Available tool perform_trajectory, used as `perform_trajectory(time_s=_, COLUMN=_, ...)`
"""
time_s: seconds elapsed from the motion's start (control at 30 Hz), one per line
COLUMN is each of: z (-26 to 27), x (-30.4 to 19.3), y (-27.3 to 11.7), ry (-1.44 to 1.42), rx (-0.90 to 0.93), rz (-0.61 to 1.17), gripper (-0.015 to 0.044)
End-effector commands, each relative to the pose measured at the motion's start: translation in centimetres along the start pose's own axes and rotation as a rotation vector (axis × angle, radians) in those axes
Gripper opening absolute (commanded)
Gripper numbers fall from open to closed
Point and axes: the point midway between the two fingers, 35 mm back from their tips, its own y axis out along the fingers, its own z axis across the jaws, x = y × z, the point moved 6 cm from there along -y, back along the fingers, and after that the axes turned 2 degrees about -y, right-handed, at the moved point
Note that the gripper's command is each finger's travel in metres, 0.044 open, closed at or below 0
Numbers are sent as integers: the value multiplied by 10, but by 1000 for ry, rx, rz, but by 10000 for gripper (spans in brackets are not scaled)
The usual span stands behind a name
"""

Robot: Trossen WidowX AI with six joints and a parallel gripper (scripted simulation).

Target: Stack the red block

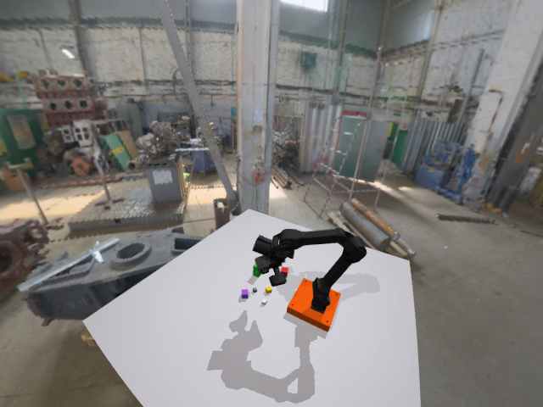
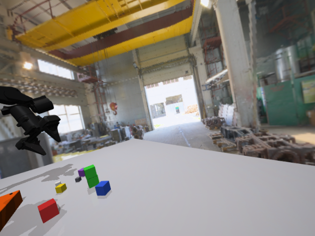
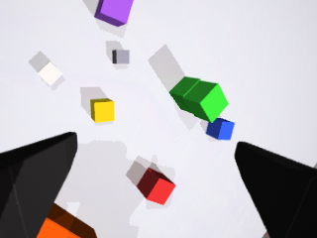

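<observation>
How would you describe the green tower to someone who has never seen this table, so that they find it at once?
Start at the orange base of the arm on the white table, then look at the cluster of small blocks beside it. The green tower stands there, next to the blue block. It is the only thing two blocks high; every other block sits singly.
</observation>
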Motion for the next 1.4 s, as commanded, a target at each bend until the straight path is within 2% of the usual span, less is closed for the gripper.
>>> perform_trajectory(time_s=0.0, z=-16, x=-11, y=15, ry=61, rx=57, rz=53, gripper=440)
perform_trajectory(time_s=0.5, z=-60, x=-62, y=60, ry=290, rx=236, rz=170, gripper=440)
perform_trajectory(time_s=1.03, z=-94, x=-142, y=97, ry=555, rx=404, rz=207, gripper=440)
perform_trajectory(time_s=1.37, z=-91, x=-146, y=110, ry=567, rx=410, rz=207, gripper=440)
